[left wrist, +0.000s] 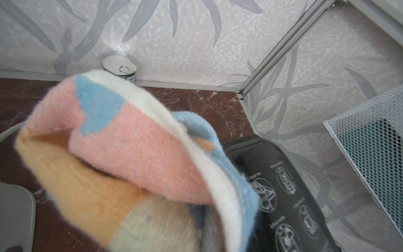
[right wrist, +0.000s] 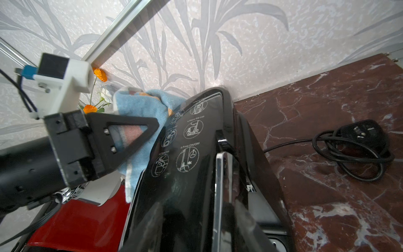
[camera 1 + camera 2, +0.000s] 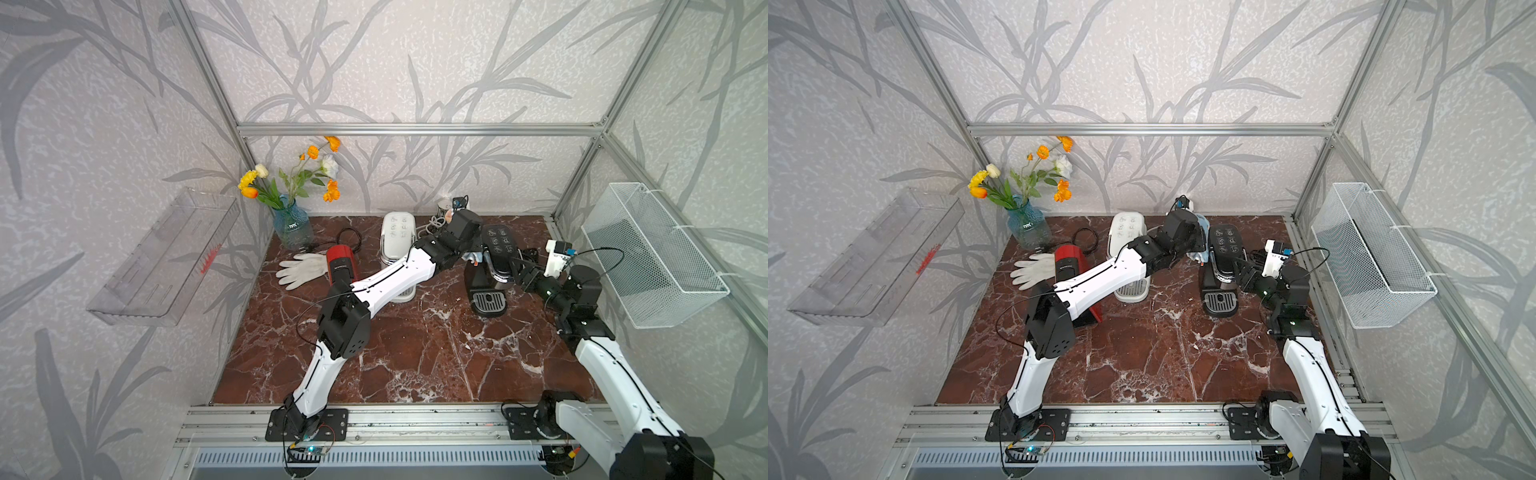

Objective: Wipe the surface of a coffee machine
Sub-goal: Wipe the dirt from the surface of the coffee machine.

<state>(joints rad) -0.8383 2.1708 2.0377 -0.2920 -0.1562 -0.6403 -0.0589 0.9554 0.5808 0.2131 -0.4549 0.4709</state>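
The black coffee machine point(image 3: 498, 249) point(image 3: 1223, 249) stands at the back right of the marble top, and white pictograms show on its glossy top point(image 1: 283, 196) point(image 2: 196, 152). My left gripper point(image 3: 473, 251) point(image 3: 1200, 245) is shut on a pink, blue, orange and white cloth point(image 1: 130, 152) point(image 2: 141, 102). The cloth presses against the machine's left upper side. One left finger point(image 2: 130, 131) shows in the right wrist view. My right gripper point(image 3: 519, 270) point(image 2: 198, 218) is part open across the machine's top from the right, straddling its chrome lever point(image 2: 220, 174).
A white coffee machine point(image 3: 397, 241) and a red one point(image 3: 340, 264) stand under the left arm, with a white glove point(image 3: 301, 270) and a flower vase point(image 3: 291, 226) beyond. A tin can point(image 1: 120, 65) sits by the back wall. A coiled black cord point(image 2: 357, 150) lies right of the machine, below a wire basket point(image 3: 652, 257).
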